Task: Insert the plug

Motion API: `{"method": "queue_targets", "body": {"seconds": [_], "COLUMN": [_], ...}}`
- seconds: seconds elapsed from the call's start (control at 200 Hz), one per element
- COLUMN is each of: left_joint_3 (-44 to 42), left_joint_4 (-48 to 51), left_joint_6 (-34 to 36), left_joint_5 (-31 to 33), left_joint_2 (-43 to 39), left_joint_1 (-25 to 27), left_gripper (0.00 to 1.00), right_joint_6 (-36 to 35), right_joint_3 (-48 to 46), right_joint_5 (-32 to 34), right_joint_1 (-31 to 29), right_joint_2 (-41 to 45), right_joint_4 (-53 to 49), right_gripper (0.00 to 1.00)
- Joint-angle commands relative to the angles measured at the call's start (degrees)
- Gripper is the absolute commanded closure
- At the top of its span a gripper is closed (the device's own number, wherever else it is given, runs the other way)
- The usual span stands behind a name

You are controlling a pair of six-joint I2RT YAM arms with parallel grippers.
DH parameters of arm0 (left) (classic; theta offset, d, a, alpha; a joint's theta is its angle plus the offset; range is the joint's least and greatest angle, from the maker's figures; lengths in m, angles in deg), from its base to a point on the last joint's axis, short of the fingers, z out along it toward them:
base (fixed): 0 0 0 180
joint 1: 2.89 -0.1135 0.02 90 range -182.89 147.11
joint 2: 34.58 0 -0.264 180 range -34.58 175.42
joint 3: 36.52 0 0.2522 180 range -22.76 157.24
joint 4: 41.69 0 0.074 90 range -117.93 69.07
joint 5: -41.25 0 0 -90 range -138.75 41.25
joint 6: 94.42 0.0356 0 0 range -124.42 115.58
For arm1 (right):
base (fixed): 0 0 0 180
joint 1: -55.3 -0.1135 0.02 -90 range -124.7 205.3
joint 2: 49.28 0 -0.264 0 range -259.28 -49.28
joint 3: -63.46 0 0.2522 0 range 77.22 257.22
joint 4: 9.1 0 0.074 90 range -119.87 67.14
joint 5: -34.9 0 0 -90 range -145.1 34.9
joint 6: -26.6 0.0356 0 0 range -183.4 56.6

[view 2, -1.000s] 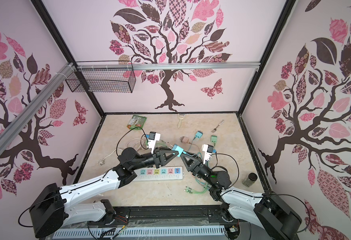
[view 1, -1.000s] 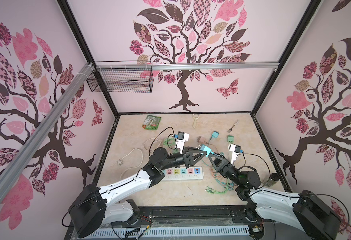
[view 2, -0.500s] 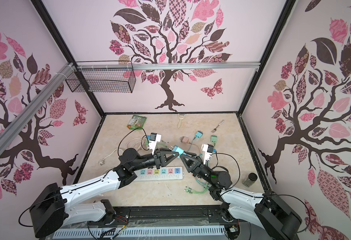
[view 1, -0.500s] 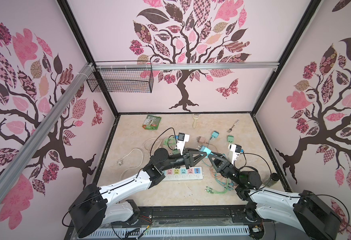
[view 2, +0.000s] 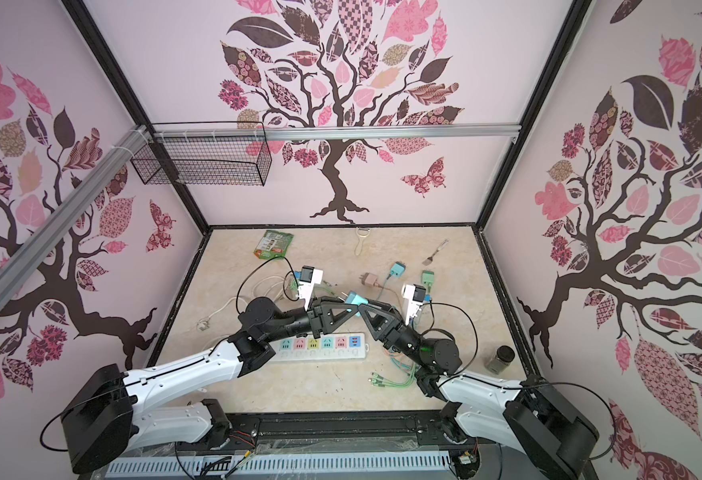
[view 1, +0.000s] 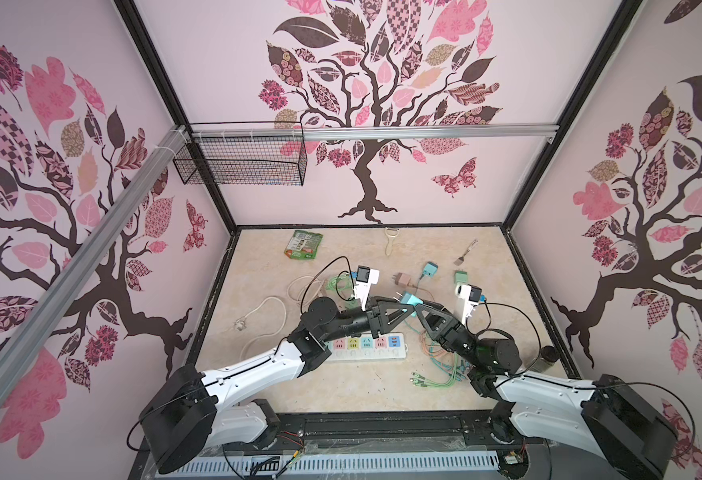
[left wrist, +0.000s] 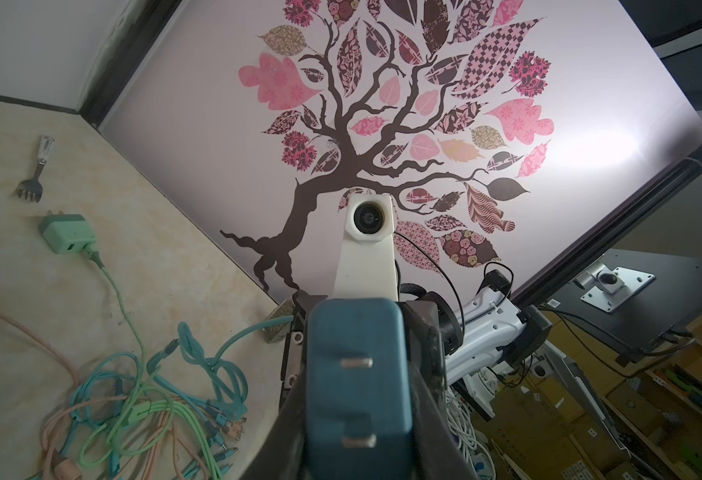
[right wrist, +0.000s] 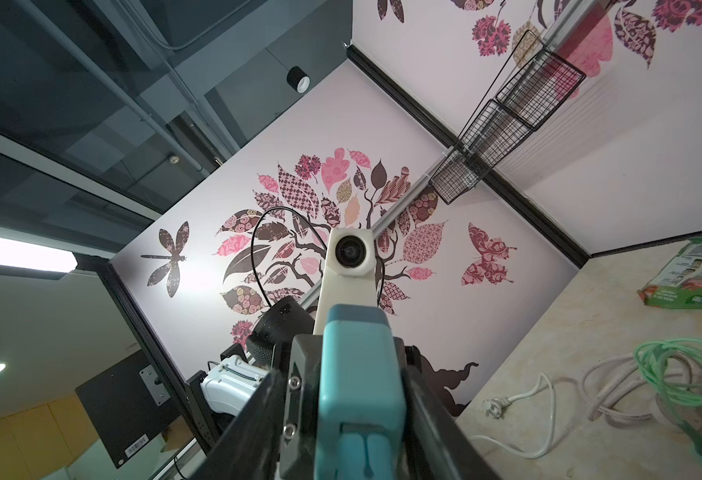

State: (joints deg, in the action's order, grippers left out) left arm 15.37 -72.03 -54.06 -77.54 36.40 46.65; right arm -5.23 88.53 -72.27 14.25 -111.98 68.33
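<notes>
While both arms sit at the same meeting point as a second ago, one item has altered: the right fingers (right wrist: 249,424) look drawn narrower about the plug (view 1: 409,300).

- Plug: teal, two flat prongs. It is aloft between the two sets of fingertips, clear of the bench (view 1: 341,395), with its prongs facing back toward the left wrist.
- Left fingers (left wrist: 289,436): nearly closed and clamped on the plug's sides, unchanged.
- Right fingers: straddling the plug's rear end, close on both sides. They already bear on it.
- Strip (view 1: 366,347): flat on the bench below the fingers, sockets up, part hidden under the left arm.
- Reading: probably a hand-over from left to right, about midway. It would leave the prongs pointing out from the right fingers, fit for insertion. Nothing is inserted yet.
</notes>
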Motion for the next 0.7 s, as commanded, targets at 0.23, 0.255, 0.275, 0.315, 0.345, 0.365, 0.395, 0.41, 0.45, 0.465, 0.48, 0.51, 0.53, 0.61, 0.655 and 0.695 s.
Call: {"method": "queue_targets", "body": {"seconds": [0.23,0.255,0.275,0.315,0.345,0.365,0.395,0.41,0.45,0.465,0.48,0.51,0.53,0.61,0.655,0.695], "left_joint_3": [-1.59,-1.61,-1.50,-1.47,-1.50,-1.41,-1.40,-1.39,-1.31,-1.30,-1.31,-1.22,-1.18,-0.87,-0.73,-0.69], "left_joint_4": [-1.18,-1.10,-1.01,-0.85,-0.85,-0.78,-0.80,-0.74,-0.58,-0.56,-0.51,-0.34,-0.20,0.64,1.02,0.95], "left_joint_6": [1.04,1.20,1.22,1.31,1.39,1.40,1.43,1.55,1.70,1.66,1.74,1.83,1.91,2.35,2.60,2.73], "left_joint_5": [-1.00,-1.00,-1.04,-1.15,-1.16,-1.10,-1.18,-1.13,-1.20,-1.16,-1.15,-1.17,-1.09,-1.00,-1.01,-0.94], "left_joint_2": [-0.34,-0.28,-0.21,-0.16,-0.09,-0.19,-0.15,-0.15,-0.10,-0.11,-0.14,-0.21,-0.23,-0.37,-0.32,-0.41], "left_joint_1": [0.30,0.24,0.29,0.30,0.37,0.37,0.27,0.29,0.30,0.30,0.34,0.33,0.30,0.36,0.30,0.34], "left_gripper": [1.00,1.00,1.00,1.00,1.00,1.00,1.00,1.00,1.00,1.00,1.00,1.00,1.00,0.98,0.98,0.98], "right_joint_6": [0.96,0.94,0.96,0.95,0.89,0.91,0.83,0.81,0.82,0.85,0.76,0.74,0.73,0.54,0.26,-0.02], "right_joint_3": [2.82,2.83,2.76,2.92,2.98,2.98,3.17,3.24,3.33,3.38,3.37,3.49,3.54,3.46,3.58,3.76], "right_joint_5": [-1.20,-1.20,-1.20,-1.24,-1.30,-1.37,-1.51,-1.55,-1.64,-1.72,-1.73,-1.81,-1.82,-1.82,-1.99,-2.14], "right_joint_1": [-0.06,-0.03,-0.03,-0.02,-0.07,-0.02,-0.06,-0.04,-0.07,-0.07,-0.06,-0.03,-0.03,-0.07,0.00,-0.02], "right_joint_2": [-0.67,-0.67,-0.67,-0.67,-0.67,-0.67,-0.67,-0.66,-0.63,-0.66,-0.67,-0.65,-0.52,-0.34,-0.16,0.14], "right_joint_4": [5.48,5.55,5.51,5.46,5.33,5.26,4.93,4.82,4.32,4.07,3.93,3.69,3.57,3.20,1.37,0.13], "right_gripper": [0.65,0.66,0.67,0.70,0.72,0.74,0.76,0.77,0.81,0.82,0.83,0.83,0.83,0.84,0.84,0.84]}}
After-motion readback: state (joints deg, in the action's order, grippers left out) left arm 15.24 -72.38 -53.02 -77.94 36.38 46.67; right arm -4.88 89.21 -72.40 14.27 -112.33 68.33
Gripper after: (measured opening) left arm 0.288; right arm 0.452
